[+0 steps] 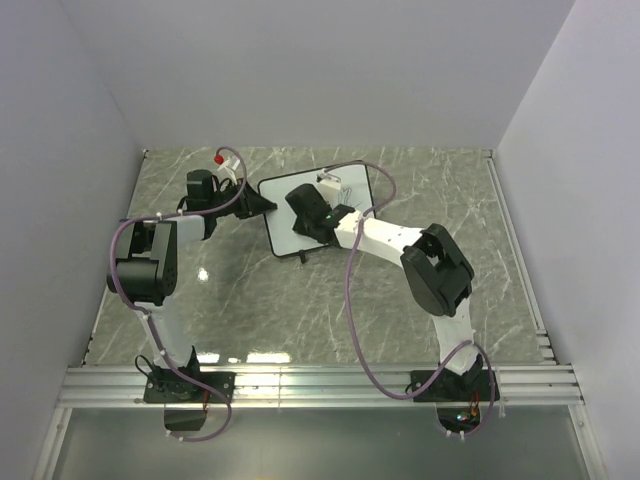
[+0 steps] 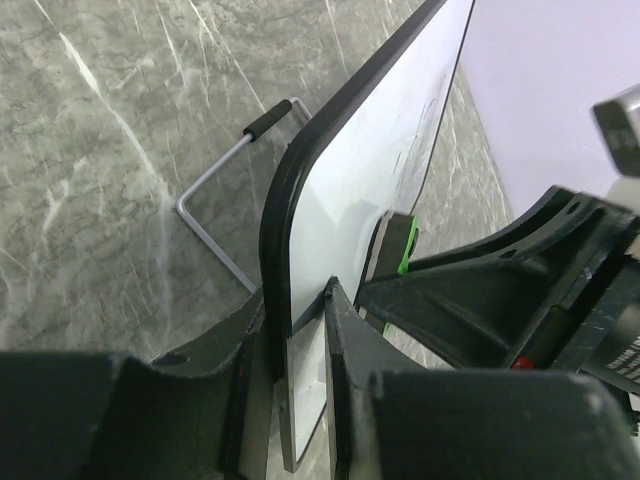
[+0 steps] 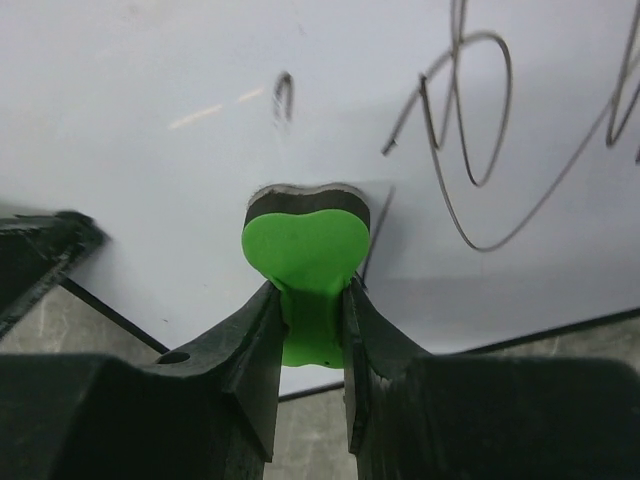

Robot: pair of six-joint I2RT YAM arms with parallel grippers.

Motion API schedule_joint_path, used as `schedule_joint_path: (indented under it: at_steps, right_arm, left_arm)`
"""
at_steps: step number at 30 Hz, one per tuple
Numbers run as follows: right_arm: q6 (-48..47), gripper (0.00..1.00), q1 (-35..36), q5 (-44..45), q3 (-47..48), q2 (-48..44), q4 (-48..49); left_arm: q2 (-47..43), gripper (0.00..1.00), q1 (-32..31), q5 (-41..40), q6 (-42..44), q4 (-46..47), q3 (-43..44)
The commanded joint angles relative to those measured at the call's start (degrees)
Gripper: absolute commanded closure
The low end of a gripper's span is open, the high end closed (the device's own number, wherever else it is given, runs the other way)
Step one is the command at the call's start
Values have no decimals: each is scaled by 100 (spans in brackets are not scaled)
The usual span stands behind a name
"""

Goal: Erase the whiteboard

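The whiteboard (image 1: 285, 232) stands tilted on its wire stand at the table's middle back. My left gripper (image 1: 262, 203) is shut on its left edge; in the left wrist view the fingers (image 2: 300, 310) pinch the black frame of the board (image 2: 370, 150). My right gripper (image 1: 318, 215) is over the board's face, shut on a small green eraser (image 3: 305, 250) whose dark pad presses against the white surface (image 3: 150, 150). Dark scribbles (image 3: 470, 130) lie to the right of the eraser, and a small mark (image 3: 284, 97) just above it. The eraser also shows in the left wrist view (image 2: 408, 245).
The board's wire stand (image 2: 215, 170) rests on the grey marbled tabletop (image 1: 250, 300) behind the board. White walls enclose the table on three sides. A metal rail (image 1: 320, 380) runs along the near edge by the arm bases.
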Motion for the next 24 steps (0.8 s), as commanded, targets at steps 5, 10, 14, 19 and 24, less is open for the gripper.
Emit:
schedule_joint_path:
  at_steps: [5, 10, 14, 19, 24]
  right_arm:
    - [768, 100, -34, -145, -607, -176, -625]
    - [531, 100, -121, 31, -186, -106, -704]
    - [434, 100, -455, 49, 428, 25, -573]
    - [118, 100, -965, -57, 1709, 543, -519]
    - [-155, 100, -1080, -180, 2741, 1036, -660]
  left_arm:
    - [-14, 100, -168, -337, 389, -398, 204]
    - [-58, 100, -177, -337, 398, -424, 204]
    - [-110, 100, -203, -372, 468, -512, 204]
    - [-207, 100, -264, -425, 521, -600, 169]
    - [-234, 100, -370, -504, 609, -688, 177]
